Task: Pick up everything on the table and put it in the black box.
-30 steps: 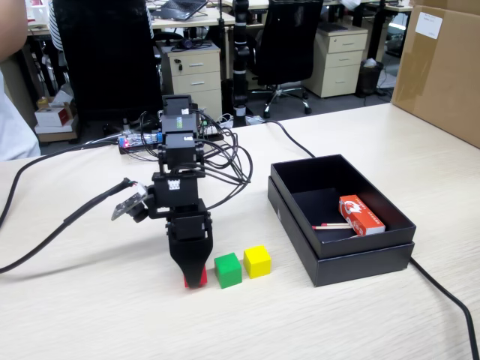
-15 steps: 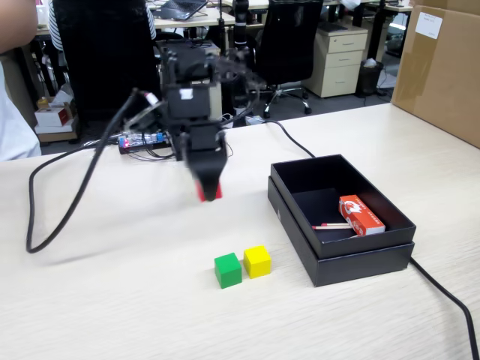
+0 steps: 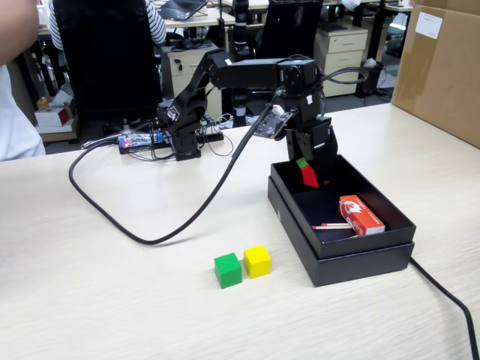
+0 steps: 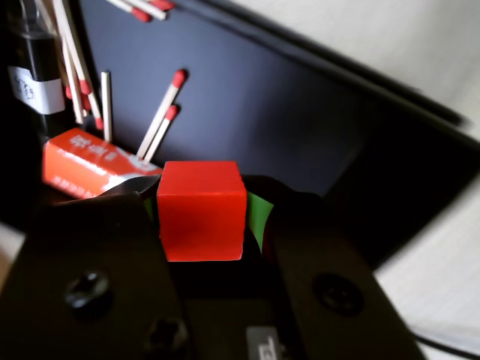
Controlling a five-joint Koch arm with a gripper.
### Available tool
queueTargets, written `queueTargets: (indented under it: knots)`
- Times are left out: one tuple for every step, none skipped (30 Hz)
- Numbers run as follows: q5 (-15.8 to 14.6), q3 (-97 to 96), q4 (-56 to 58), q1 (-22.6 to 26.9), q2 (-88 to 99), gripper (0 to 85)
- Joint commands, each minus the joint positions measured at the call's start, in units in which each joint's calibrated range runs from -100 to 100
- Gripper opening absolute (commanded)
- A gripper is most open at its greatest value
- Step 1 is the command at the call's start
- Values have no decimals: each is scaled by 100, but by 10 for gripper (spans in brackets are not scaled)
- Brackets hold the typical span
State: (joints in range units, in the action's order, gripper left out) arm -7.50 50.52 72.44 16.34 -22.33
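Behind your counter (image 3: pixel 90 300) it's a regular office: black swivel chairs (image 3: pixel 289 45), beige drawer pedestals (image 3: pixel 341 60) under desks, grey floor (image 3: pixel 300 105). There's a big brown carton (image 3: pixel 439 67) on the right, and even, bright indoor light.

This is an open-plan office. Across the top of the fixed view stand black swivel chairs (image 3: pixel 289 37) on castor bases, beige drawer pedestals (image 3: pixel 339 60) tucked under desks, and a laptop (image 3: pixel 178 7) at the upper edge. A person (image 3: pixel 16 82) stands at the upper left, and a brown carton (image 3: pixel 441 67) sits at the upper right on the wood-grain table (image 3: pixel 97 300).
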Motion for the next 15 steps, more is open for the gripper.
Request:
queueTargets:
  knots:
    - [-20, 378, -8, 5, -251, 9]
    - [-34, 433, -17, -5, -412, 9]
    - [-39, 460, -8, -10, -469, 9]
    - [-44, 487, -8, -20, -550, 9]
    - [-49, 496, -8, -24, -607, 9]
    - [-78, 478, -8, -49, -710, 9]
    - [-117, 460, -8, -59, -722, 11]
    - [-161, 442, -8, -63, -710, 27]
    - [-166, 360, 1, -63, -664, 130]
    - [-166, 242, 18, -59, -584, 234]
    - [-166, 170, 44, -54, -492, 282]
    - [-166, 97, 52, -54, -366, 314]
    - [-166, 16, 52, -54, -217, 358]
    - [-166, -21, 52, -54, -114, 396]
    - [-166, -48, 52, -59, -22, 427]
